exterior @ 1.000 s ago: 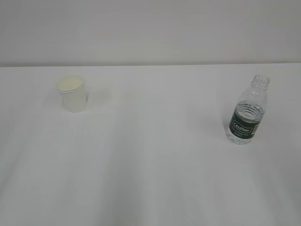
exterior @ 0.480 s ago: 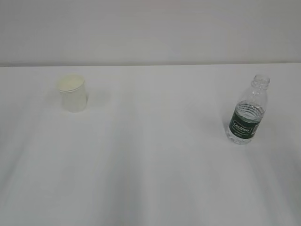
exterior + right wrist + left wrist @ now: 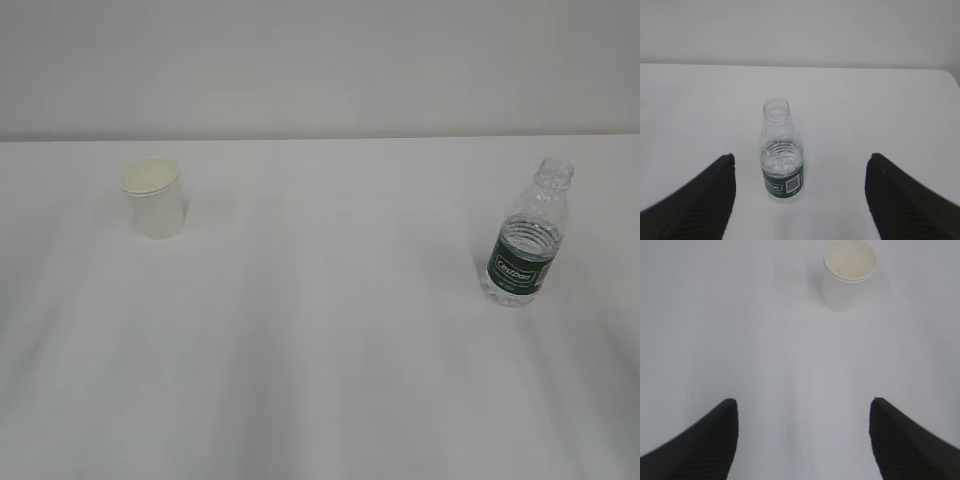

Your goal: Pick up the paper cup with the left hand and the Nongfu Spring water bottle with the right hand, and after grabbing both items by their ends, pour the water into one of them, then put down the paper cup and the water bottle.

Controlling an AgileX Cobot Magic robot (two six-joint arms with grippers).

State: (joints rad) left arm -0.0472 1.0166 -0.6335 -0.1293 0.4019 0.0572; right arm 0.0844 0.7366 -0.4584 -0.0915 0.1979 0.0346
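Note:
The white paper cup [image 3: 155, 198] stands upright at the table's left; in the left wrist view the paper cup [image 3: 848, 275] sits far ahead, slightly right of centre. My left gripper [image 3: 802, 405] is open and empty, well short of it. The uncapped Nongfu Spring water bottle [image 3: 527, 236], clear with a dark green label, stands upright at the right, with water in its lower part. In the right wrist view the bottle [image 3: 781, 150] stands ahead of my open right gripper [image 3: 800, 159], a little left of its middle, untouched. Neither arm shows in the exterior view.
The white table [image 3: 330, 340] runs back to a pale wall [image 3: 320, 60]. Its rounded far right corner [image 3: 947, 75] shows in the right wrist view. Nothing else stands on the surface.
The cup and the bottle have stayed where they were. No arm appears in the exterior view in any of the frames.

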